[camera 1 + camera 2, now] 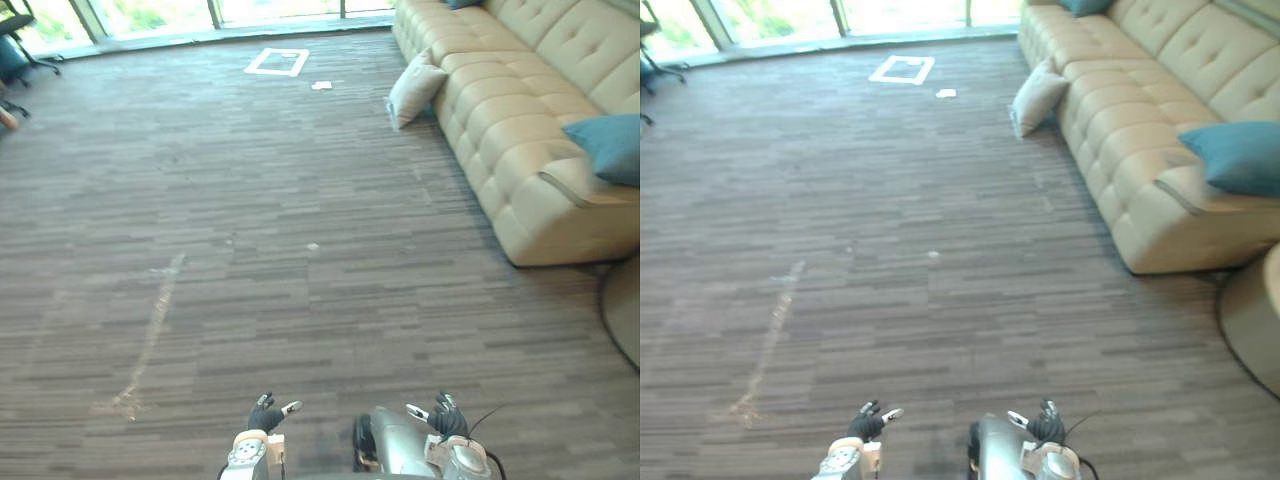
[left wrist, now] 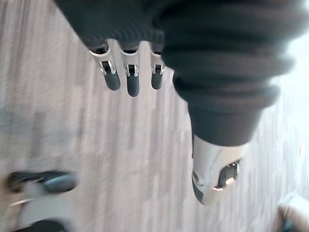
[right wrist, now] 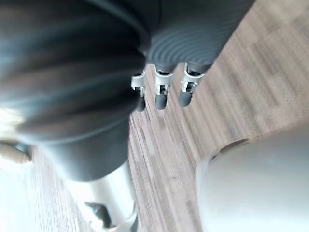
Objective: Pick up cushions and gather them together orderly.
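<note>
Left eye view, cushions: a cream square fabric cushion (image 1: 413,90) stands on the grey-brown striped carpet (image 1: 250,250) in the upper right, leaning against the front of the beige tufted leather sofa (image 1: 520,120). A teal fabric cushion (image 1: 610,145) lies on the seat at the right edge.
Left eye view, hands: the left hand (image 1: 268,413) and right hand (image 1: 443,415) hang at the bottom edge, well apart from both cushions and holding nothing.
Right eye view, obstacle: a round tan piece of furniture (image 1: 1252,320) sits at the lower right, near the sofa's closest end.
Left wrist view, fingers: the fingers (image 2: 127,72) are straight and apart, with bare carpet beyond them.
Right wrist view, fingers: the fingers (image 3: 161,92) are relaxed and empty.
Risk, approach: stepping in too close could likely kick the leaning cream cushion flat.
Risk, grasp: soft fabric may slip from a one-handed pinch.
Risk, collision: heading for the teal cushion could brush the round furniture.
</note>
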`<state>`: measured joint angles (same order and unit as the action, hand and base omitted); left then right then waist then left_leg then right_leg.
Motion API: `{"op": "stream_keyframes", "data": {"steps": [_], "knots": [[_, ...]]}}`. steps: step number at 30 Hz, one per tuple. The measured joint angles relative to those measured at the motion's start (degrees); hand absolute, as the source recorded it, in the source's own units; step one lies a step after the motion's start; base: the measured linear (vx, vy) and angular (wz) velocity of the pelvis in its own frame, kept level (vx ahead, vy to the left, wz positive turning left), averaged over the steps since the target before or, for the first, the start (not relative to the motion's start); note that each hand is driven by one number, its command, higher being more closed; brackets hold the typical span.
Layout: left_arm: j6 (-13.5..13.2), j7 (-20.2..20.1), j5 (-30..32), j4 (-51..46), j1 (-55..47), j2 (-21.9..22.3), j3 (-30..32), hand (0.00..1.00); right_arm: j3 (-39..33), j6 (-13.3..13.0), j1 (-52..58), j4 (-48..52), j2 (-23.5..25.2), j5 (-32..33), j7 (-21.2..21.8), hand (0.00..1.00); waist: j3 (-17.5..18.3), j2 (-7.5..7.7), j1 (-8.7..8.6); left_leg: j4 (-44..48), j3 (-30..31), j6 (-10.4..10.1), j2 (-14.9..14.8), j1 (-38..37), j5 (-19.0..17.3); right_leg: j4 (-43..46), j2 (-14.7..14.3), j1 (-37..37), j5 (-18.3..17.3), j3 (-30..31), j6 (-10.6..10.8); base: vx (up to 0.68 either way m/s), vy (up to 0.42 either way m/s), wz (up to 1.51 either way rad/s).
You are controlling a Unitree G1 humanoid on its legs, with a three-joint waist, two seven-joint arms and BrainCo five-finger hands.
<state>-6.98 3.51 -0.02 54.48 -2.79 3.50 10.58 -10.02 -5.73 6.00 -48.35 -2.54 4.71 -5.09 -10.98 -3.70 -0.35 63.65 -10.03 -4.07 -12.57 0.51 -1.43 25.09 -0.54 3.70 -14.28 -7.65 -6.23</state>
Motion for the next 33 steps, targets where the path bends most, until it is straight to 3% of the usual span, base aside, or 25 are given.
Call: {"op": "stream_keyframes", "data": {"steps": [2, 3, 6, 8, 9, 10, 11, 12, 13, 14, 15, 16, 17, 18, 19, 21, 23, 25, 26, 27, 28, 30, 31, 32, 33], "knots": [[-0.2, 0.1, -0.1, -1.8, -0.7, -0.6, 0.0, 0.0, 0.9, 0.3, -0.1, -0.7, 0.5, 0.4, 0.0, 0.0, -0.2, 0.95, 1.13, 2.0, -1.6, 0.1, -0.1, 5.8, -4.3, -5.9, -0.2, -7.8, -0.6, 1.4, -0.4, 0.5, -0.058, -0.41], [-0.6, 0.1, -0.1, -3.3, -1.3, -0.7, -0.2, 0.0, 2.0, 0.4, -0.2, -0.7, 1.0, 0.4, 0.0, 0.0, -0.1, 1.34, 1.75, -1.9, -4.1, 0.0, -0.5, 9.5, -6.3, -9.8, -0.2, -11.9, -1.1, 2.8, 0.1, 0.52, -0.048, -0.63], [-1.5, 0.1, -0.3, -5.5, -1.8, -0.7, -0.4, 0.0, 2.3, 0.7, -0.7, -0.7, 2.2, 0.4, 0.0, 0.0, -0.2, 1.46, 2.8, -23.0, -8.3, -0.1, 0.4, 16.2, -8.0, -14.1, 0.0, -19.1, -3.9, 6.2, 1.2, 0.57, 0.035, -0.57], [-2.2, 0.1, -0.9, -6.8, -2.4, -0.6, -0.4, 0.0, 2.3, 0.7, -0.6, -0.7, 2.4, 0.4, -0.1, 0.0, 0.1, 2.29, 3.28, -38.8, -10.0, -2.0, 2.6, 17.6, -5.9, -15.5, 1.3, -22.8, -6.7, 8.0, 2.6, 0.67, 0.158, -0.56], [-2.4, 0.2, -1.6, -7.3, -2.4, -0.6, -0.3, 0.0, 2.2, 0.7, -0.6, -1.0, 2.4, 0.4, -0.1, 0.0, 0.2, 2.66, 3.93, -45.2, -10.4, -1.0, 4.2, 17.7, -3.9, -16.2, 2.3, -24.9, -7.7, 9.6, 4.5, 0.87, 0.334, -0.96], [-2.4, 0.2, -2.4, -7.6, -2.5, -0.9, -0.3, 0.0, 2.3, 0.7, -0.5, -2.0, 2.7, 0.4, -0.1, 0.0, 0.7, 3.72, 4.71, -46.0, -10.6, 3.0, 5.5, 17.3, 2.9, -15.1, 4.1, -26.7, -8.7, 12.5, 6.4, 0.9, 0.368, -0.96], [-2.4, 0.1, -2.4, -7.6, -2.5, -1.4, -0.3, 0.0, 2.2, 0.8, -0.2, -2.2, 2.8, 0.4, 0.0, 0.0, 1.4, 4.87, 4.85, -45.5, -11.1, 4.7, 6.4, 17.4, 5.3, -14.2, 5.2, -26.6, -8.8, 13.5, 7.0, 0.78, 0.343, -0.65], [-2.3, 0.1, -2.4, -7.5, -2.3, -2.5, -0.3, 0.0, 1.7, 0.8, 0.3, -2.4, 4.1, 0.4, 0.0, 0.0, 2.6, 7.07, 4.59, -43.3, -11.7, 6.9, 8.1, 17.4, 2.9, -11.9, 7.7, -25.9, -8.7, 14.1, 7.6, 0.65, 0.271, -0.06], [-2.4, 0.0, -2.3, -7.8, -2.2, -2.8, -0.4, 0.0, 0.5, 0.8, 0.8, -2.5, 5.0, 0.4, 0.1, 0.0, 3.0, 8.98, 3.71, -40.4, -12.3, 8.0, 9.6, 17.3, -0.7, -6.7, 9.4, -24.4, -6.5, 15.1, 11.1, 0.82, 0.355, 0.12], [-2.4, 0.0, -2.4, -7.6, -1.9, -3.1, -0.3, 0.0, -0.2, 0.8, 1.5, -2.5, 5.5, 0.3, 0.1, 0.0, 3.0, 10.14, 3.82, -38.8, -12.4, 7.7, 10.7, 15.9, -4.1, 0.4, 9.6, -22.4, -2.9, 16.3, 12.7, 0.95, 0.425, 0.19], [-2.2, 0.1, -2.4, -6.9, -1.4, -3.5, -0.2, 0.0, -0.7, 0.9, 2.0, -2.7, 6.0, 0.3, 0.1, 0.0, 2.8, 11.29, 3.84, -39.0, -12.3, 7.6, 12.3, 13.1, -6.9, 11.5, 9.4, -18.5, 3.6, 17.3, 13.9, 0.9, 0.405, 0.15], [-2.1, 0.1, -2.4, -6.0, -0.8, -3.9, -0.2, 0.0, -0.9, 0.9, 2.7, -2.7, 5.7, 0.3, 0.3, 0.0, 2.6, 11.57, 3.5, -39.9, -11.7, 7.5, 13.6, 10.3, -9.3, 22.9, 9.3, -13.0, 12.1, 17.9, 17.1, 0.7, 0.297, 0.14], [-1.5, 0.2, -2.3, -4.5, -0.1, -3.8, -0.2, 0.0, -1.2, 0.6, 2.7, -2.6, 5.6, 0.3, 0.3, 0.0, 2.4, 11.36, 3.36, -40.7, -11.3, 7.2, 14.6, 7.2, -11.0, 32.4, 9.0, -8.1, 12.0, 17.6, 17.4, 0.65, 0.231, 0.09], [-1.0, 0.2, -2.3, -2.9, 0.4, -3.2, -0.5, 0.0, -1.2, 0.5, 2.9, -2.4, 5.3, 0.3, 0.3, 0.0, 2.1, 10.94, 3.1, -42.2, -10.9, 7.1, 15.1, 2.8, -12.8, 40.0, 8.1, -3.4, 9.3, 17.0, 16.9, 0.64, 0.199, 0.06], [-0.9, 0.2, -2.3, -1.7, 0.8, -1.9, -1.3, 0.0, -1.3, 0.0, 4.2, -0.3, 4.8, 0.4, 0.4, 0.0, 1.7, 8.76, 2.84, -45.6, -10.1, 7.1, 15.3, -3.1, -14.0, 43.8, 6.7, 2.9, 5.1, 14.5, 15.3, 0.65, 0.186, 0.1], [-0.8, 0.1, -2.3, -0.3, 1.0, -0.9, -3.4, 0.0, -1.9, -1.0, 4.8, 2.2, 4.5, 0.4, 0.4, 0.0, 1.7, 7.48, 1.39, -51.2, -7.2, 7.2, 15.4, -10.6, -15.2, 40.7, 4.5, 12.4, 0.5, 9.5, 13.1, 0.64, 0.139, 0.44], [-0.7, -0.1, -2.3, 1.0, 1.3, -0.2, -3.9, 0.0, -2.7, -1.6, 4.6, 2.6, 4.6, 1.1, 0.4, 0.0, 1.5, 7.76, 0.19, -53.6, -4.7, 7.4, 15.3, -14.9, -16.5, 31.7, 3.4, 17.9, -1.0, 7.4, 11.0, 0.57, 0.029, 0.74], [0.1, -0.2, -2.3, 2.5, 1.3, 0.0, -4.4, 0.0, -2.8, -1.5, 4.3, 2.3, 4.4, 2.2, 0.4, 0.0, 1.5, 7.8, -0.22, -56.1, -3.0, 8.3, 15.2, -19.9, -17.3, 15.6, 3.3, 19.3, 1.1, 5.8, 8.7, 0.82, -0.082, 0.79], [0.1, -0.1, -2.4, 2.5, 1.2, 0.0, -4.9, 0.0, -2.7, -1.5, 4.2, 2.3, 4.3, 2.3, 0.5, 0.0, 1.4, 7.89, -0.24, -57.1, -1.8, 9.0, 15.1, -22.8, -18.2, 6.9, 3.2, 20.2, 4.0, 6.0, 7.3, 0.78, -0.135, 0.93], [0.1, 0.0, -2.3, 2.4, 1.0, 0.0, -4.9, 0.0, -2.6, -1.5, 4.0, 2.3, 4.0, 2.3, 0.5, 0.0, 1.5, 7.32, -0.56, -57.5, 0.1, 8.4, 14.5, -24.8, -19.4, 5.3, 2.7, 20.2, 10.4, 6.4, 6.0, 0.65, -0.135, 0.86], [0.1, 0.0, -2.3, 2.7, 0.9, 0.0, -4.9, 0.0, -1.7, -1.4, 3.2, 1.9, 3.1, 2.2, 0.4, 0.0, 2.1, 6.14, -0.51, -57.1, 1.8, 8.1, 13.1, -25.9, -19.4, 7.9, 1.8, 20.1, 10.4, 6.1, 3.9, 0.63, -0.137, 0.57], [0.0, -0.2, -2.1, 2.6, 0.6, 0.1, -3.9, 0.0, -0.8, -0.9, 1.9, 1.8, 2.3, 2.2, 0.5, 0.0, 1.8, 4.31, -0.46, -51.6, 4.4, 4.3, 11.2, -24.9, -15.3, 15.1, 2.7, 20.3, 5.5, 4.7, 2.0, 0.8, -0.223, 0.44], [0.0, -0.2, -1.9, 2.5, 0.8, 0.1, -3.7, 0.0, -0.8, -0.7, 1.5, 2.1, 2.0, 2.1, 0.5, 0.0, 1.4, 3.86, -1.08, -46.4, 5.5, 3.8, 11.0, -23.5, -12.3, 18.2, 2.7, 20.1, 4.4, 4.1, 1.5, 0.69, -0.242, 0.56], [0.0, -0.2, -1.5, 2.5, 0.4, 0.1, -3.5, 0.0, -0.7, -0.7, 1.7, 2.3, 1.8, 2.0, 0.5, 0.0, 1.7, 3.08, -1.77, -38.2, 6.5, 1.4, 10.0, -20.4, -9.3, 17.3, 2.1, 17.3, 2.6, 3.7, 2.1, 0.86, -0.242, 0.58], [0.0, -0.2, -1.2, 2.0, -0.2, 0.1, -2.3, 0.0, -0.4, -0.3, 2.3, 2.3, 1.4, 2.1, 0.5, 0.0, 2.2, 2.45, -2.29, -22.4, 8.1, -2.2, 8.1, -12.7, -1.2, 10.9, 1.2, 10.7, -2.1, 4.4, 1.8, 0.71, -0.176, 0.37]]}}
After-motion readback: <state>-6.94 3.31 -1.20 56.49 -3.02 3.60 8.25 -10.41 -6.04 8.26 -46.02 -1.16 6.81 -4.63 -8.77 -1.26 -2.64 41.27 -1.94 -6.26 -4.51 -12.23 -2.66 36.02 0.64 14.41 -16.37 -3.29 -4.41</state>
